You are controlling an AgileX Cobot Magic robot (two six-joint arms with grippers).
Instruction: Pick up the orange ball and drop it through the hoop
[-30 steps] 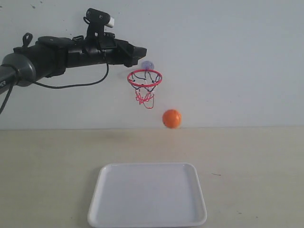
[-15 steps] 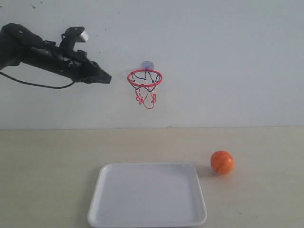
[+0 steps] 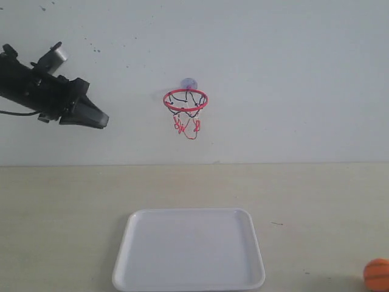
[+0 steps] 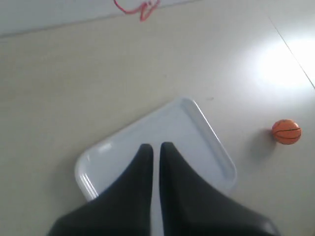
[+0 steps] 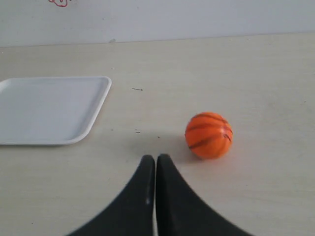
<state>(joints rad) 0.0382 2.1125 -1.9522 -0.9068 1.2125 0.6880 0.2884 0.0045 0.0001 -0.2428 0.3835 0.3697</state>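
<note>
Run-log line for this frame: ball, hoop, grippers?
orange ball: on table, right of white tray | hoop: empty | left gripper: shut, empty, aloft | right gripper: shut, empty, near ball, not touching

A white tray (image 3: 188, 249), rectangular with rounded corners and a raised rim, lies flat on a pale beige table (image 3: 61, 201), at the lower middle of the exterior view; behind the table stands a plain whitish wall (image 3: 292, 73), meeting it in a straight line; a few dark specks (image 3: 91, 44) dot the wall high on the left; a short dark mark (image 3: 276, 223), perhaps a scratch, sits on the table just right of the tray; glare (image 4: 280, 64) whitens one patch of table in the left wrist view
</note>
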